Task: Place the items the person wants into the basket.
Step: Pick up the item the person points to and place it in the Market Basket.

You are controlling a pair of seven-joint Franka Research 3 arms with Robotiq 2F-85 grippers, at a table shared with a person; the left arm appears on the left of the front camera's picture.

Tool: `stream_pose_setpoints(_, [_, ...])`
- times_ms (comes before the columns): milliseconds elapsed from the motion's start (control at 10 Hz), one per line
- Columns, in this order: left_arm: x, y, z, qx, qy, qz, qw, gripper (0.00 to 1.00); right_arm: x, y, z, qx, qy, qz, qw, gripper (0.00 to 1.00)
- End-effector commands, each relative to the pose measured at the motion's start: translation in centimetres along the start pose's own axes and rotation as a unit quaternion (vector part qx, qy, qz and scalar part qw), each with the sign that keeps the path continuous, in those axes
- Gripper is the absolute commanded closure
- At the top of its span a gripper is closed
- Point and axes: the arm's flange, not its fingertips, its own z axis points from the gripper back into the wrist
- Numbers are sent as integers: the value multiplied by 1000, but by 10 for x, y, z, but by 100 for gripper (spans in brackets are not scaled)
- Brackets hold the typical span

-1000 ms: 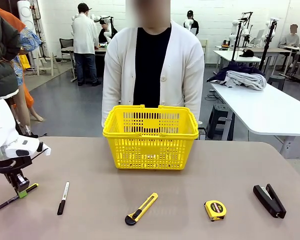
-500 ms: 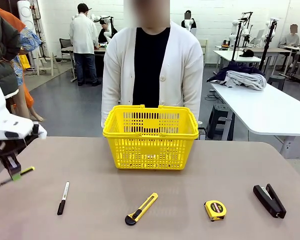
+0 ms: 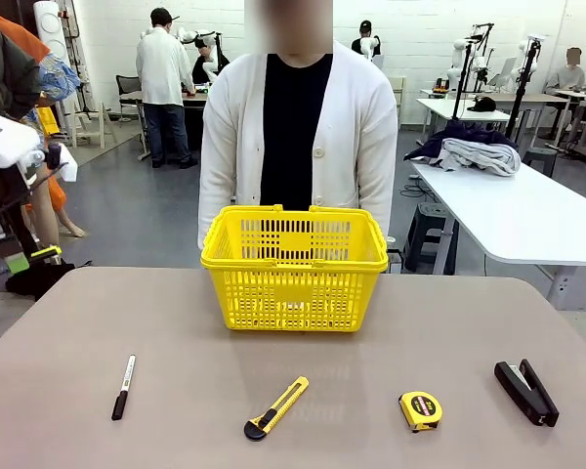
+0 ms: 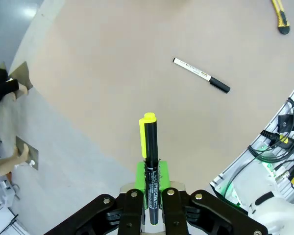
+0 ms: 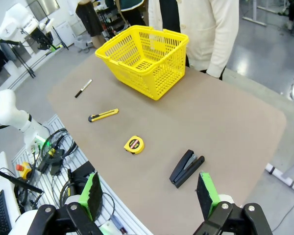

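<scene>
Closed green pads of the left gripper point(image 4: 152, 196) pinch a pen point(image 4: 151, 147) high over the left edge of the brown table point(image 3: 195, 332); in the front view the pen's body is hard to make out. The right gripper point(image 5: 149, 196) hangs empty, jaws spread wide, high on the robot's side. A marker point(image 3: 124, 387), knife point(image 3: 276, 407), tape measure point(image 3: 420, 410) and stapler point(image 3: 527, 392) lie in a row before the basket point(image 3: 293, 264), with the person point(image 3: 293, 137) standing behind it in a busy workshop.
</scene>
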Motion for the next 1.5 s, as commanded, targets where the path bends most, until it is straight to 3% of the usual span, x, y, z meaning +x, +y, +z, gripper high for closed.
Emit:
stream_pose_setpoints(0, [9,12,17,-22,7,-15,1000,100,3,0,3,8,-11,7,1000,0])
stream_pose_setpoints(900, [9,7,19,-8,9,-4,1000,100,3,0,3,8,-11,7,1000,0])
stream_pose_setpoints(1000, [9,7,22,-11,12,-4,1000,89,3,0,3,8,-11,7,1000,0])
stream_pose_setpoints(1100, [47,6,38,33,16,-56,998,89,3,0,3,8,-11,7,1000,0])
stream_pose_setpoints(1200, [96,7,50,37,17,-124,991,89,3,0,3,8,-11,7,1000,0])
stream_pose_setpoints(1400, [177,4,52,25,14,-198,980,89,3,0,3,8,-11,7,1000,0])
